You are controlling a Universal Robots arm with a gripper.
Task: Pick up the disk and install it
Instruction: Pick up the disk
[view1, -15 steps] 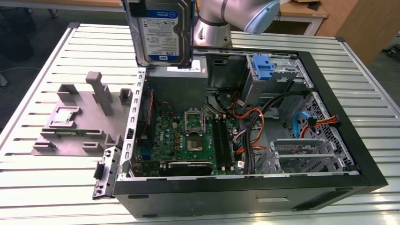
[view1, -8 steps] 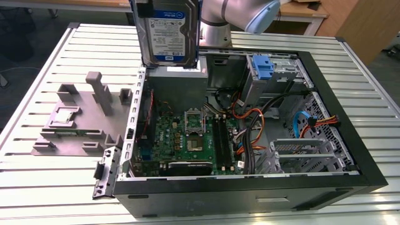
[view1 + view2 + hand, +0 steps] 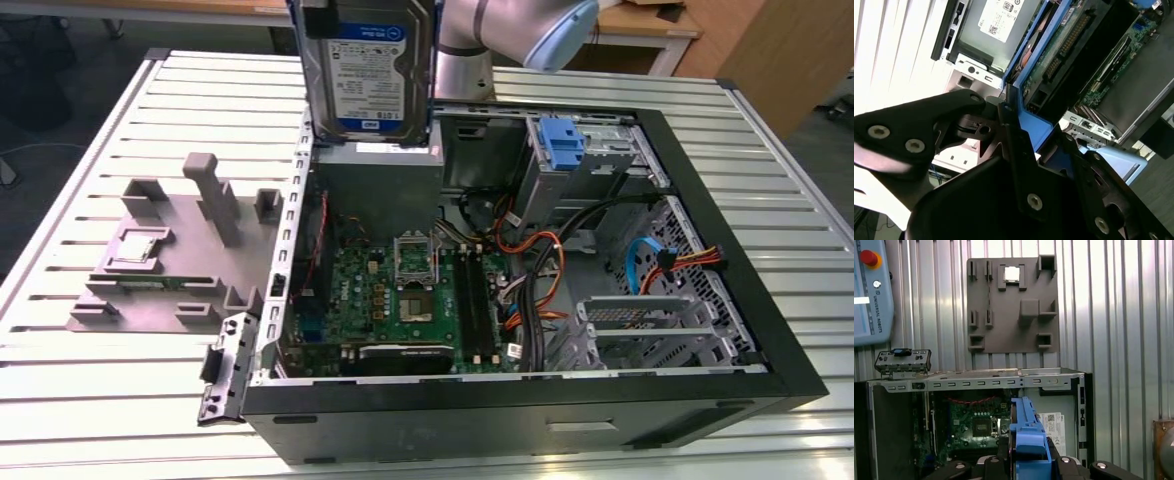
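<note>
Exterior view has the disk [image 3: 367, 65] upright above the open case [image 3: 787, 350], my fingers [image 3: 1016, 150] clamped on its blue rail [image 3: 1041, 127]; I'd best carry it square, clear of the cables [image 3: 541, 265].

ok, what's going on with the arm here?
The arm's gripper is shut on the disk and holds it on edge in the air, over the far edge of the open computer case in the exterior view. The disk is not yet seated in any bay. A grey parts tray lies beside the case.
</note>
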